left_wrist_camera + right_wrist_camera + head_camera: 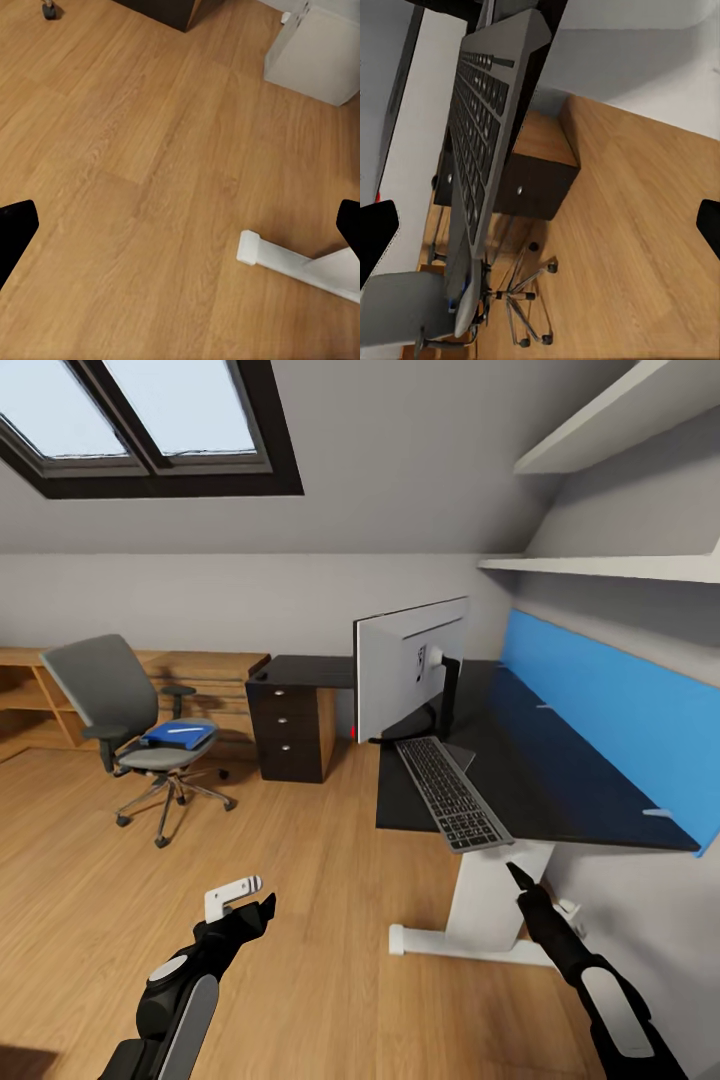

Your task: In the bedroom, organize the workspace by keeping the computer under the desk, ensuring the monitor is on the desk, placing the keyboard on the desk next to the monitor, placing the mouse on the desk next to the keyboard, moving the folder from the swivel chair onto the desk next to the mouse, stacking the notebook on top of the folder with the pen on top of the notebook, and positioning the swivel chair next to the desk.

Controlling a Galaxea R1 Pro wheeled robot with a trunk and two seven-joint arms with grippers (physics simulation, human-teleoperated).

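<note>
Two grippers held low over the light wood plank floor of the bedroom, both empty. Left gripper above bare planks, well apart from the desk; fingertips at opposite edges of the left wrist view, jaws spread wide, with the desk's white foot lying on the floor between them. Right gripper just below the desk's near edge, close under the overhanging end of the keyboard; fingertips likewise wide apart in the right wrist view, nothing between them.

Monitor upright at the desk's left edge, silvery-white back toward the camera, small red light at its lower left corner. Keyboard lying just in front of the monitor's stand, running toward the near edge, its near end projecting past that edge; keys seen at a slant in the right wrist view. Blue back panel along the desk's right side. Black three-drawer unit under the desk's far left wing.

Swivel chair well apart from the desk, at the left of the room before a low oak dresser. Blue folder on the chair's seat, with a thin white pen on top.
</note>
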